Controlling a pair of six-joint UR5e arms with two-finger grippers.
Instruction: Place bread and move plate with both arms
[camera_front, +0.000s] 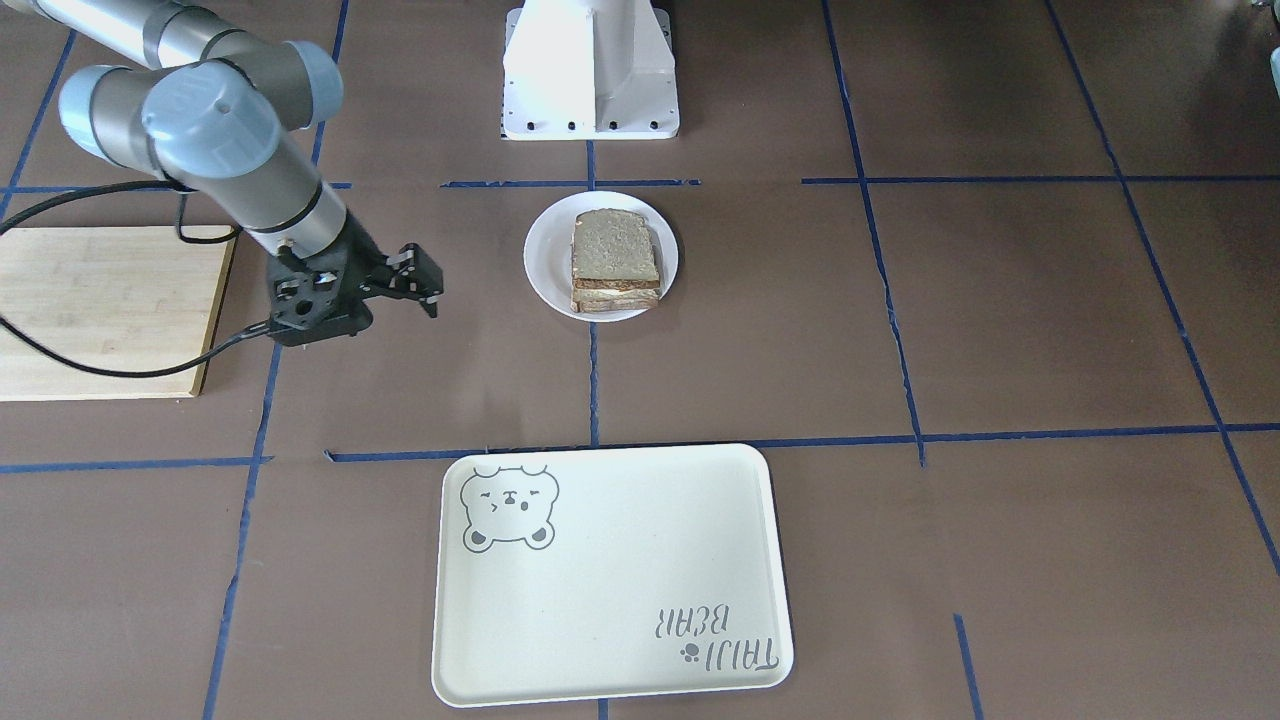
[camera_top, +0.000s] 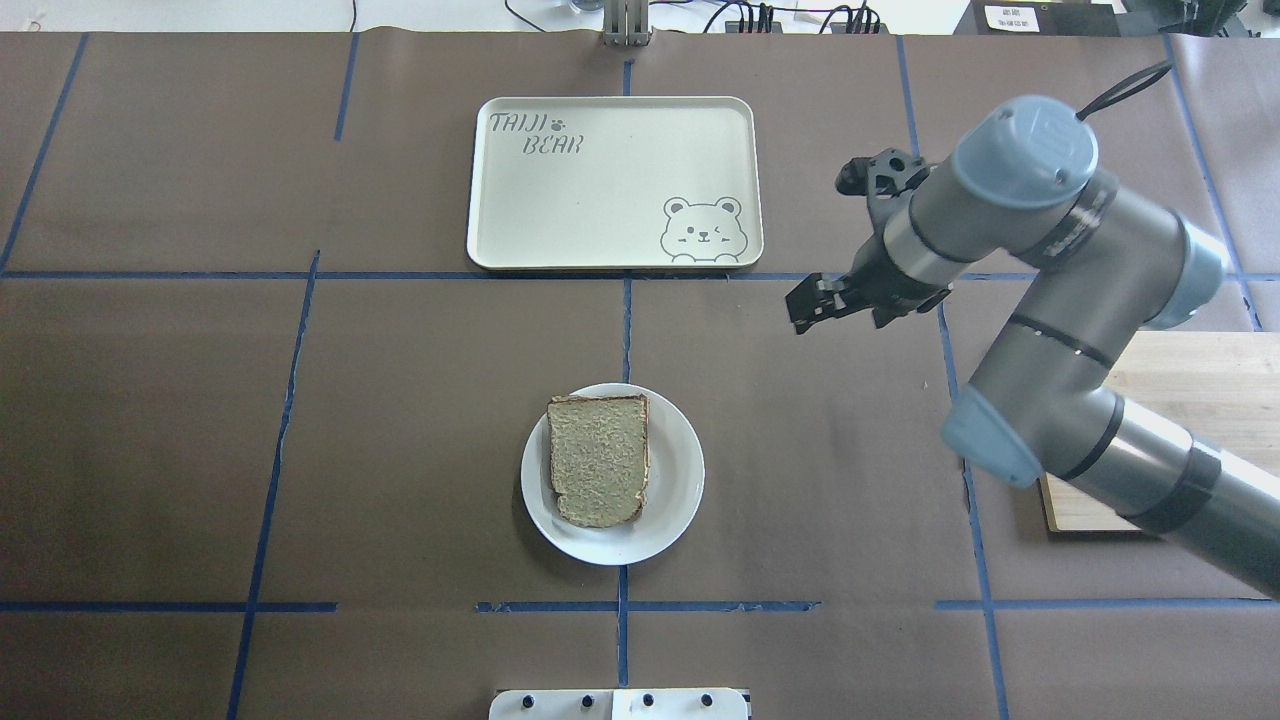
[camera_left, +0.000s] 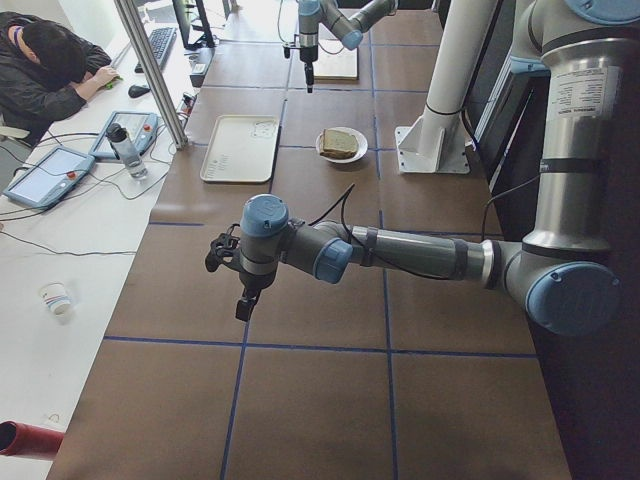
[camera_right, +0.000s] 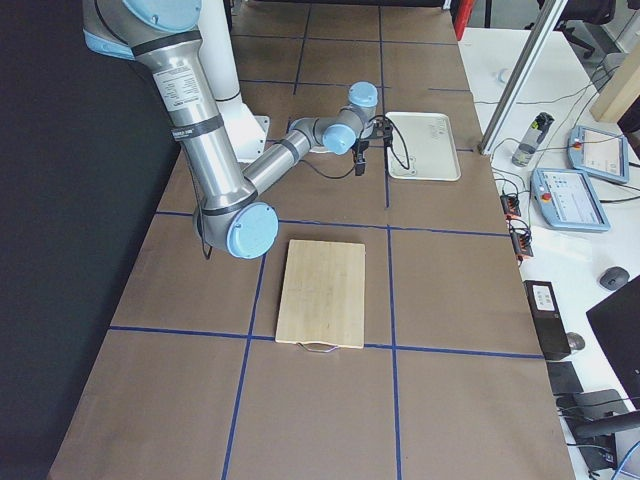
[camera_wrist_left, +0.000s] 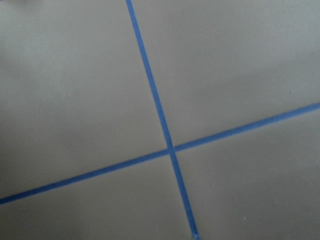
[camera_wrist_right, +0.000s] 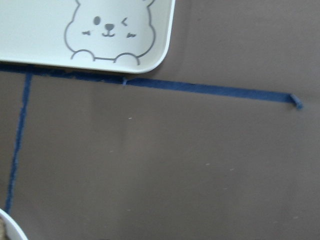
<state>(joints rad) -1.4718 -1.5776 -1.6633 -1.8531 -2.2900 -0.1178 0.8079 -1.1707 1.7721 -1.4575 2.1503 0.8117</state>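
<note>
The bread (camera_front: 613, 245) is a speckled slice lying on top of a layered stack on the small white plate (camera_front: 545, 262), near the robot base. The overhead view shows the bread (camera_top: 598, 458) on the plate (camera_top: 675, 470) too. My right gripper (camera_top: 805, 308) hovers off to the plate's right and beyond it, open and empty; it also shows in the front view (camera_front: 420, 283). My left gripper (camera_left: 244, 303) shows only in the exterior left view, far from the plate, and it is empty, but I cannot tell whether it is open or closed. The plate's rim (camera_wrist_right: 10, 227) edges the right wrist view.
A cream tray with a bear drawing (camera_top: 600, 190) lies beyond the plate, empty. A bamboo cutting board (camera_top: 1180, 400) lies under my right arm at the table's right. The white base (camera_front: 590, 70) stands on the near side of the plate. Blue tape lines cross the brown table.
</note>
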